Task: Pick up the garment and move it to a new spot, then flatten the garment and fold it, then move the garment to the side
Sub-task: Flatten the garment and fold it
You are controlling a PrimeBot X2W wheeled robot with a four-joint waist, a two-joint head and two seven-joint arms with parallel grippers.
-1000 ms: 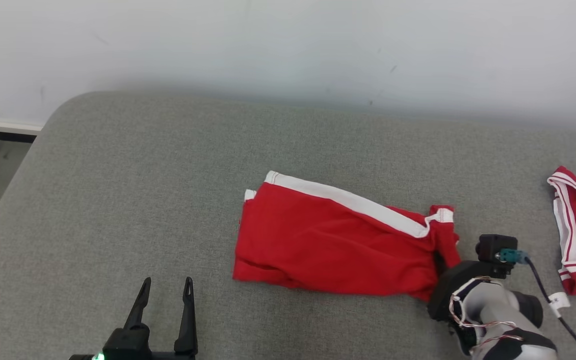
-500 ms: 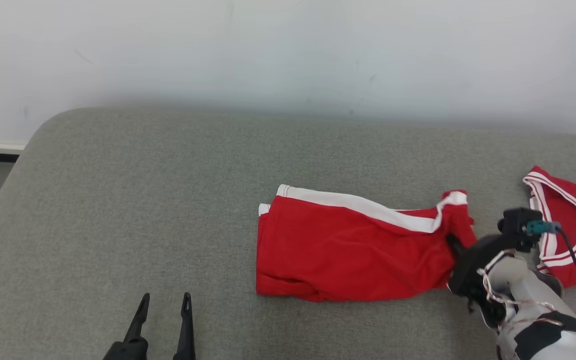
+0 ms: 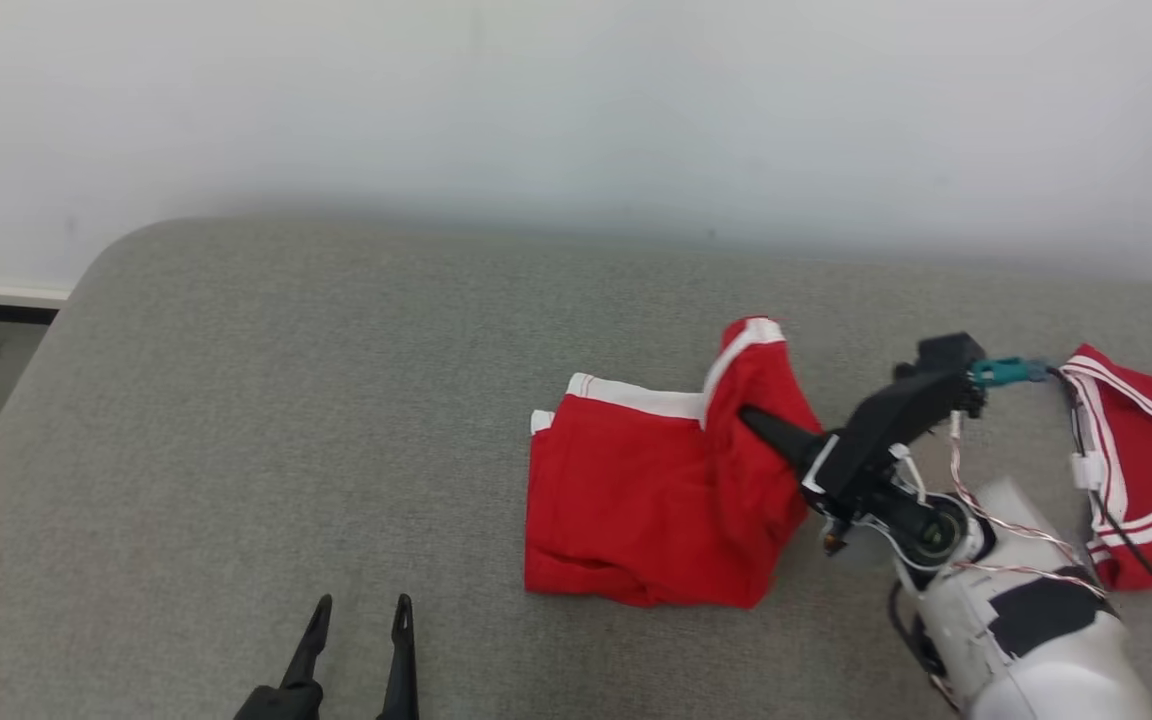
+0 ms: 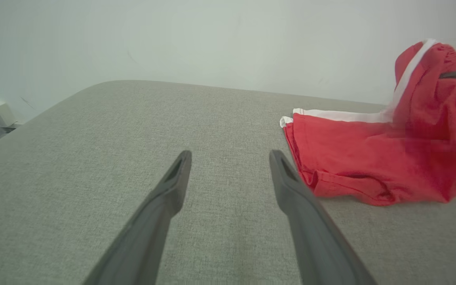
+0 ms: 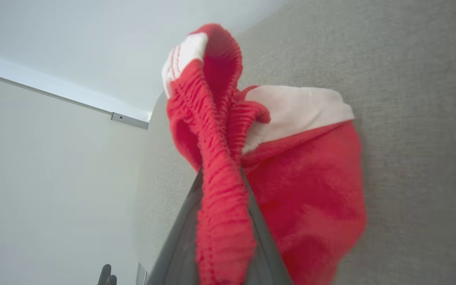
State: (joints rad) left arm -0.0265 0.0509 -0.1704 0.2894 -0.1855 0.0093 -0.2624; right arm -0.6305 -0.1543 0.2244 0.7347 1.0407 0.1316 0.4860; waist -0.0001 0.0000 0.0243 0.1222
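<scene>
One end of the red shorts (image 3: pixel 656 490) is up off the grey cushion (image 3: pixel 286 400) now. A second ago they lay stretched out long and flat; since then the right gripper (image 3: pixel 751 418) has lifted their right-hand end and carried it leftward over the rest, so the white-striped edge stands in a peak above the middle. I'd read that as the fold under way, about halfway across, with the left half of the shorts lying flat near the middle of the cushion. That pincer is pinched almost shut on the ribbed band, the cloth bunched between its two dark fingers. The left gripper (image 3: pixel 361 605) hangs low at the near edge, fingers spread wide, holding nothing and well clear of the shorts. A second red garment (image 3: pixel 1151 470) lies off to the right, untouched.
</scene>
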